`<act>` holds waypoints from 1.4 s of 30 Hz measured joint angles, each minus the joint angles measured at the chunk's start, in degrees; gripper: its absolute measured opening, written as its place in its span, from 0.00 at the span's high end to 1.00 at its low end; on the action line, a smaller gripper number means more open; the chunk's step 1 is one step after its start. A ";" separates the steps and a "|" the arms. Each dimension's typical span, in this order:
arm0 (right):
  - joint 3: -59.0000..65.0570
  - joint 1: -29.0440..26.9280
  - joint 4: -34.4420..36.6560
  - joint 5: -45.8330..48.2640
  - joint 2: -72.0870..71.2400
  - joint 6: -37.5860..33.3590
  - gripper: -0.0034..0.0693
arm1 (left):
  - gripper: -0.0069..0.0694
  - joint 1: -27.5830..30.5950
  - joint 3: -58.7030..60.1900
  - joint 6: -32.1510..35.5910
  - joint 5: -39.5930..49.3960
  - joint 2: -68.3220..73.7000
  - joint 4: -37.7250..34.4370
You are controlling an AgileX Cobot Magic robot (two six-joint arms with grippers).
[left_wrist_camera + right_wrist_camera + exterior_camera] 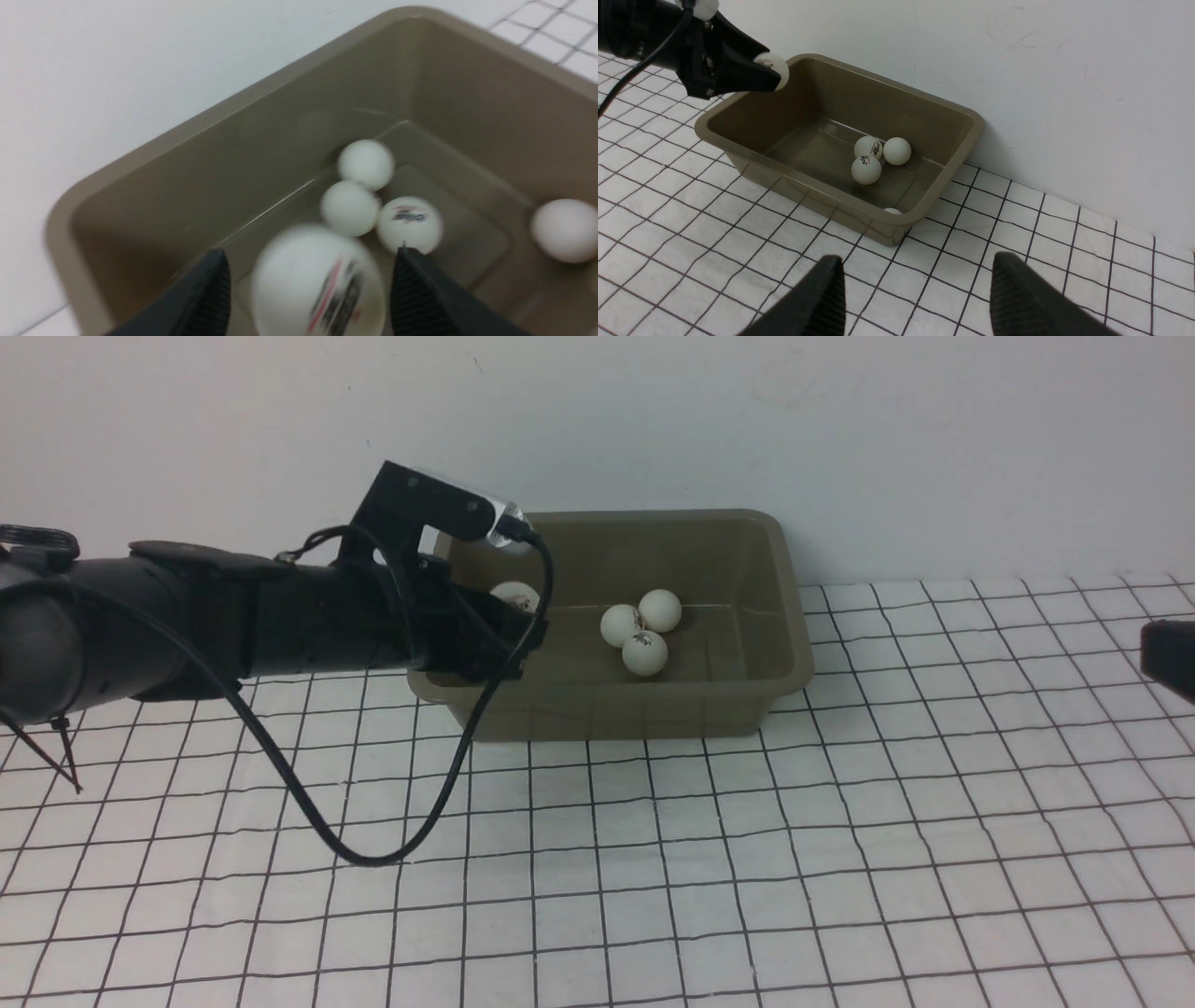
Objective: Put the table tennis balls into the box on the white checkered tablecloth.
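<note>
Five balls (pixel 349 207), one box (pixel 709 551)!
Four lie inside; the fifth ball (pixel 317 284) sits loose in my left gripper (pixel 311 254), jaws parted; right gripper (pixel 917 259) gapes empty.

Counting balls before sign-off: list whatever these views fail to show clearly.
Front view: the right gripper is cut off by the frame edge, and the left arm covers the box's left end.
Left wrist view: the table tennis ball between the left gripper's fingers is blurred; its logo is unreadable.
Right wrist view: the box's near rim hides most of a fourth ball inside.
</note>
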 joint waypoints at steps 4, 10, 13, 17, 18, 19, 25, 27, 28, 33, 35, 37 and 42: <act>0.00 0.00 0.23 -0.65 0.00 -1.24 0.42 | 0.34 0.00 0.00 -3.28 -4.96 -0.71 -0.29; 0.00 0.00 0.89 -1.04 -0.37 -1.60 0.42 | 0.33 0.00 0.16 -4.65 -4.87 -3.84 -0.41; 0.00 0.00 1.37 -2.22 -1.13 -1.86 0.42 | 0.33 0.00 1.50 -6.14 -4.81 -5.37 -0.47; 0.00 0.00 2.00 -3.72 -1.78 -2.58 0.42 | 0.33 0.00 4.76 -6.66 -4.81 -5.90 -0.47; 0.00 0.00 2.00 -3.78 -1.78 -2.69 0.42 | 0.33 0.00 5.58 -6.79 -4.46 -5.90 -0.47; 0.00 0.00 2.00 -3.91 -1.78 -2.76 0.42 | 0.33 0.00 6.36 -6.97 -3.18 -5.94 -0.47; 0.00 0.00 2.18 -4.98 -1.78 -3.05 0.42 | 0.33 0.00 7.70 -12.03 12.84 -6.00 0.00; 0.00 0.00 2.18 -4.99 -1.78 -3.10 0.42 | 0.33 0.00 7.70 -13.83 19.44 -6.07 1.23; 0.00 0.00 2.18 -5.05 -1.78 -3.10 0.42 | 0.33 0.00 7.70 -14.84 21.32 -6.19 2.18; 0.00 0.00 2.18 -5.17 -1.78 -3.10 0.42 | 0.34 -0.06 7.70 -28.63 33.74 -6.97 14.91; 0.00 0.00 2.18 -5.17 -1.78 -3.10 0.42 | 0.35 -0.06 7.70 -33.19 33.65 -7.08 21.95; 0.00 0.00 2.18 -5.17 -1.78 -3.10 0.42 | 0.36 -0.06 7.70 -38.50 31.92 -7.08 30.27; 0.00 0.00 2.18 -5.17 -1.72 -3.10 0.42 | 0.38 -0.06 7.70 -51.39 27.13 -7.08 46.69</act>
